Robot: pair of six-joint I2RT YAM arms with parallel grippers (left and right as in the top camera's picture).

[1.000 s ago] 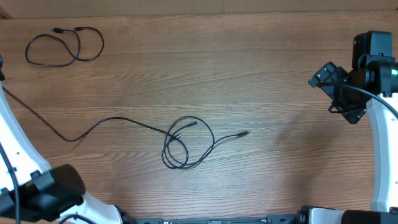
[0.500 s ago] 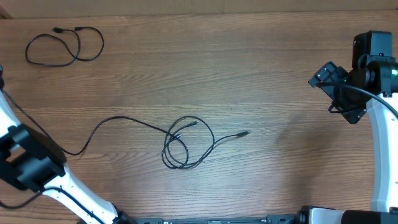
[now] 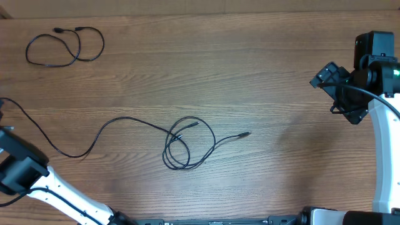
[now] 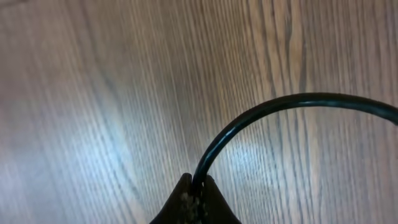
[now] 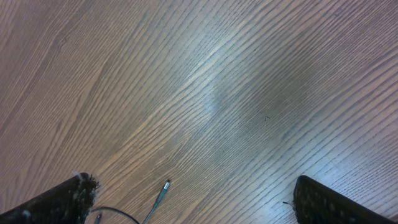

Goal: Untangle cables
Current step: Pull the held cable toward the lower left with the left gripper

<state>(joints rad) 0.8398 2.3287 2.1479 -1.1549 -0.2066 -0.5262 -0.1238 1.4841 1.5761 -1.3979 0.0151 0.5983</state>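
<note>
Left gripper point(image 4: 194, 204) pressed together, pinching black cable point(image 4: 249, 115); cable arcs up and right over wooden table point(image 4: 93, 93). Overhead: cable runs from left edge into looped tangle point(image 3: 184, 147) at table centre. Plug end point(image 3: 245, 134) points right. Coiled cable point(image 3: 65, 49) lies in far-left corner, well apart. Right gripper point(image 5: 193, 199) spread wide, hovering at right side.

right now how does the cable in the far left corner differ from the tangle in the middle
The corner cable lies free in a small loop; the middle tangle crosses itself repeatedly. Nothing holds the corner cable; a tail of the middle tangle is pinched in the left gripper. Both are thin and black.
</note>
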